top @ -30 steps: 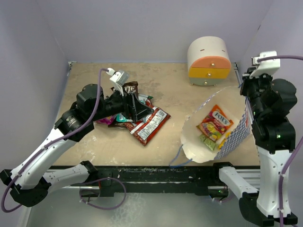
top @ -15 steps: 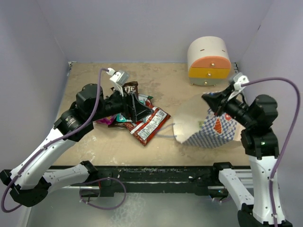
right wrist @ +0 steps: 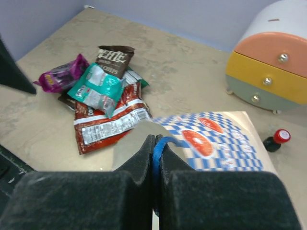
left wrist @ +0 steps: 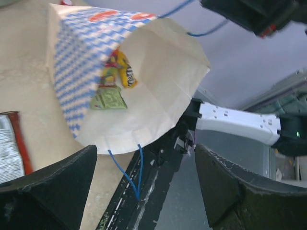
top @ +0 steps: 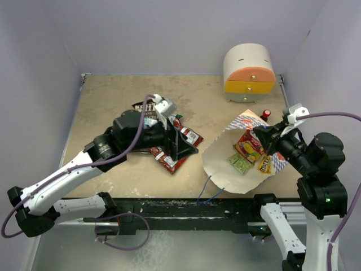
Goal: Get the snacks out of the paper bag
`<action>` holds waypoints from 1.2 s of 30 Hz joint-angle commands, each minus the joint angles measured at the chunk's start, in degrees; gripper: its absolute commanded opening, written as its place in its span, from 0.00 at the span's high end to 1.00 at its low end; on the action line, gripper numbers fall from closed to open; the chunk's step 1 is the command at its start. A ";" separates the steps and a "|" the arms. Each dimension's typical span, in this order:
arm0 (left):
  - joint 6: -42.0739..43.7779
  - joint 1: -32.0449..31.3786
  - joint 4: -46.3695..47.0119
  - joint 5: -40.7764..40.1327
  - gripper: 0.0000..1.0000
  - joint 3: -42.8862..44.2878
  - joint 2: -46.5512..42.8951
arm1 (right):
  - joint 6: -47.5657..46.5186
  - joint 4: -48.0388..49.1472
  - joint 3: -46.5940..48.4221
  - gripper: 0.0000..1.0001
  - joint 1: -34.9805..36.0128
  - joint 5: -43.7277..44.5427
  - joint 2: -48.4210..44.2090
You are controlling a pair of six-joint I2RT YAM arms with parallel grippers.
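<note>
The paper bag [top: 225, 166] lies on its side at the right, its mouth open toward the front left. Inside it are a red-and-yellow packet [top: 249, 144], a green one [top: 240, 164] and a yellow one [top: 264, 165]. My right gripper [top: 264, 134] is shut on the bag's blue string handle [right wrist: 158, 143], above the bag's checked side [right wrist: 216, 139]. My left gripper [top: 189, 149] is open and empty, just left of the bag's mouth [left wrist: 158, 72]. Other snacks [top: 169, 161] lie piled mid-table: Kettle bag [right wrist: 114, 57], teal [right wrist: 98, 88], magenta [right wrist: 60, 76], red-and-white [right wrist: 108, 122].
A cream domed mini cabinet [top: 248, 72] with orange and yellow drawers stands at the back right. A small red-capped object [top: 265, 113] lies between it and the bag. The bag's other blue handle [left wrist: 129, 172] hangs over the table's near edge.
My right gripper swung the bag over and down, so it now lies with its mouth open to the front left. My left arm moved slightly right, toward the bag's mouth.
</note>
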 commanded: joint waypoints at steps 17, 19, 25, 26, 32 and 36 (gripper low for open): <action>58.53 -32.77 21.75 -25.37 0.35 -0.40 27.08 | -7.54 -4.61 7.83 1.00 0.05 -7.98 5.08; 62.79 -32.21 21.86 -24.58 0.37 1.12 30.96 | -6.98 -4.76 7.89 1.00 0.05 -8.14 5.04; 64.71 -28.12 25.38 -18.19 0.42 4.04 40.31 | -5.28 -4.68 8.55 1.00 0.05 -9.15 4.90; 65.20 -28.07 25.54 -17.91 0.42 4.67 41.52 | -5.05 -4.15 8.51 1.00 0.05 -9.36 4.95; 65.71 -27.08 27.40 -16.84 0.46 7.37 48.26 | -3.32 -3.93 8.00 1.00 0.05 -9.53 5.17; 67.49 -26.51 28.09 -18.53 0.48 8.42 52.78 | -2.57 -3.91 8.08 1.00 0.05 -9.90 5.04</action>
